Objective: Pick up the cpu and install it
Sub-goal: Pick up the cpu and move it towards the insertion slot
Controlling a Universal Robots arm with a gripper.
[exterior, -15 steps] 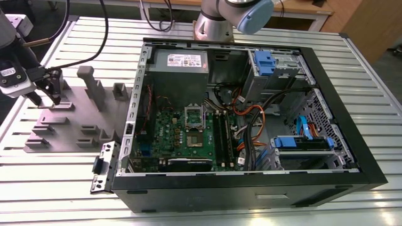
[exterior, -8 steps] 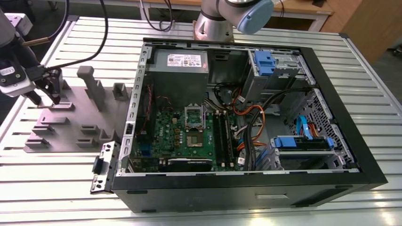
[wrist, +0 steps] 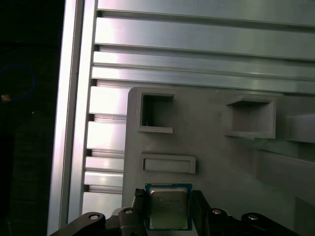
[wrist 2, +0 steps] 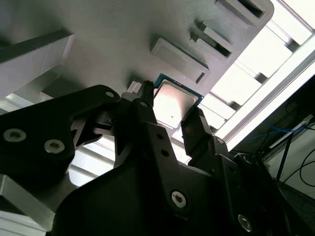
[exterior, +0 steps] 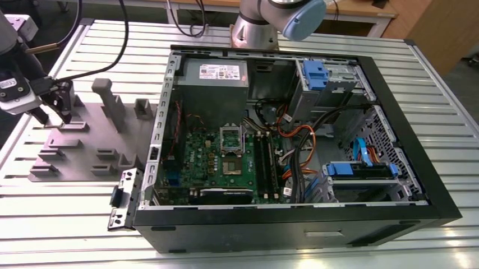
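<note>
Gripper (exterior: pixel 57 116) is down at the far corner of the grey parts fixture (exterior: pixel 90 143), at the exterior view's left, on the slatted aluminium table (exterior: pixel 67 224). In both wrist views the cpu (wrist: pixel 169 206) (wrist 2: pixel 173 102) sits between the black fingers (wrist 2: pixel 146 115), silvery top up, lying at the fixture's edge beside a shallow rectangular pocket (wrist: pixel 168 163). Claw is closed onto two opposite cpu edges, no clear gap. Open computer case (exterior: pixel 419 185) is well apart, and its motherboard socket (exterior: pixel 230 137) is open.

cpu (wrist: pixel 169 206) top shiny metal; grey tray (wrist: pixel 221 162) matt (prob. plastic); table (wrist: pixel 197 49) ribbed alu
</note>
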